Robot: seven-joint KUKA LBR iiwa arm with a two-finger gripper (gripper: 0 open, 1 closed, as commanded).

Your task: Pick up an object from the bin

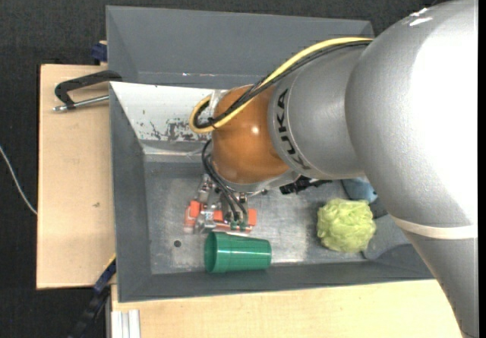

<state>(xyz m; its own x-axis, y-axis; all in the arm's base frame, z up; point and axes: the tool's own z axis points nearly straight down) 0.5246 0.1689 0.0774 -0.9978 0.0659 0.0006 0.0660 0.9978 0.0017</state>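
Note:
My gripper (220, 215) hangs low over the front left of the bin floor, under the arm's orange cover. Just in front of it lies a dark green plastic cup (237, 251) on its side, with its open mouth toward the left. The gripper's lower end sits right at the cup's upper edge; whether it touches the cup I cannot tell. Nothing shows in its grasp.
A crumpled yellow-green ball (345, 225) rests at the front right of the bin. Behind it a small blue thing (361, 191) peeks out from under the arm. The arm covers the bin's right and middle; the left strip of the floor is bare.

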